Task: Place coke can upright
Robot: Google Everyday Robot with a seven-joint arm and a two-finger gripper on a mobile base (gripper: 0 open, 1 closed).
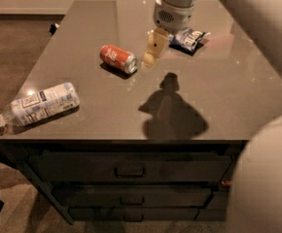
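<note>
The coke can (118, 58) is red with white lettering and lies on its side on the grey tabletop (219, 101), its silver end facing right and toward me. My gripper (150, 61) hangs from the arm coming in from the upper right. Its pale fingers point down just right of the can's silver end, a little above the table. It holds nothing.
A clear water bottle (36, 104) lies on its side near the front left edge. A blue chip bag (192, 38) lies behind the gripper, partly hidden by the wrist. Drawers (129, 169) run below the front edge. My arm fills the right side.
</note>
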